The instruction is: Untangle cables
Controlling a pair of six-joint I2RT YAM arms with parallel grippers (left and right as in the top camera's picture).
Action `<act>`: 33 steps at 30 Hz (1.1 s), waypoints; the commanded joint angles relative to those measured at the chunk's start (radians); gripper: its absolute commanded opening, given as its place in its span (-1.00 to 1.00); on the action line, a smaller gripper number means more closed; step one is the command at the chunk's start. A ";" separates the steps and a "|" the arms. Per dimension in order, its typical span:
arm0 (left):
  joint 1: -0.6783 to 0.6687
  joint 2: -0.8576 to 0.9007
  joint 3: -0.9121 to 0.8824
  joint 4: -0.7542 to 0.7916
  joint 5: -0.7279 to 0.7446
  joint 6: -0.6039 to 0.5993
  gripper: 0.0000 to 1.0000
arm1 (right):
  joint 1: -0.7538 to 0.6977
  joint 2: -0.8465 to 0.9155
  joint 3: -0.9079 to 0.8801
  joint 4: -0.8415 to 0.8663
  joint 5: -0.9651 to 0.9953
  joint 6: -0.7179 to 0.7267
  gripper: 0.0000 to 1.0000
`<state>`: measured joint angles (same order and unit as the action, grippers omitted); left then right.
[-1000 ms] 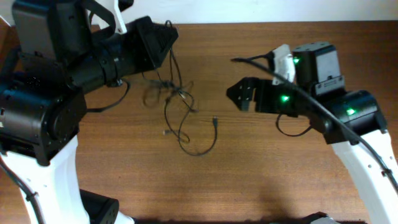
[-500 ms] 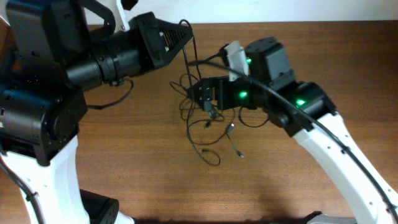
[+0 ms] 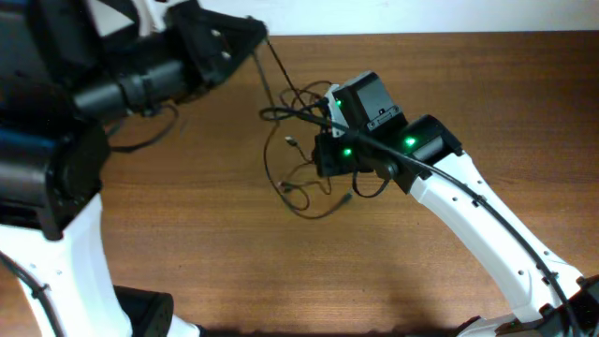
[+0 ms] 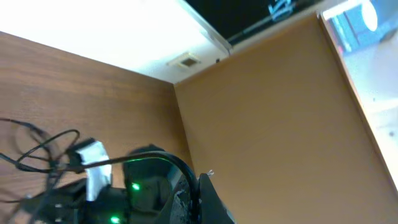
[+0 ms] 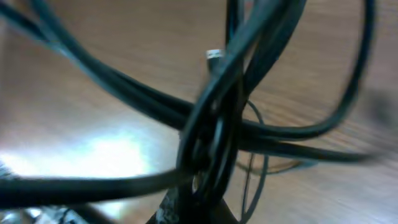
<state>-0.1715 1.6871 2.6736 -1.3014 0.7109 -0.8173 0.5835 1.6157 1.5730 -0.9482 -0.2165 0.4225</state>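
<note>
A: What's the setting?

B: A brown wooden bench (image 3: 487, 84) with a pale wall (image 3: 421, 14) along the top edge of the overhead view. Nothing lies on the wood except the cords.

A: Start at the left.

B: The left end effector (image 3: 258, 31) sits in the upper left of the frame, raised and clamped tight. One thin strand runs from its tip down and to the right, nearly straight. A second ago it hung lower, over a hanging tangle.

A: And the cables themselves?

B: The cables (image 3: 298, 140) are now in the middle of the frame, partly lifted. Loops trail to the bench at lower left. Earlier they hung from the left end effector, further left.

A: The right side?

B: That is the big change. The right end effector (image 3: 323, 159) was well off to the right with its fingers spread wide. It has swung in and snapped closed at the tangle. Its own camera is blurred, but it shows the cables (image 5: 217, 118) crossing close in front and bunching down toward the fingers, so it seems to have hold of them. One small metal plug (image 5: 214, 55) pokes up.

A: Meaning?

B: Both arms now appear to grip the bundle, so I judge that drawing them apart comes next. The knot looks unbroken.
</note>
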 commanded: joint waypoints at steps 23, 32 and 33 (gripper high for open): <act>0.255 -0.031 -0.010 -0.386 -1.048 0.085 -1.00 | -0.241 -0.236 0.037 -0.251 0.293 0.004 -0.90; 0.255 -0.026 -0.020 -0.386 -1.073 0.086 -1.00 | -0.484 -0.278 0.037 -0.323 0.484 0.076 -0.92; 0.255 -0.026 -0.025 -0.386 -1.101 0.086 -1.00 | -0.501 -0.278 0.037 -0.333 0.484 0.090 -0.92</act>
<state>0.0425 1.6829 2.6598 -1.6928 -0.1474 -0.7444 0.1917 1.3373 1.6073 -1.2354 0.0551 0.4225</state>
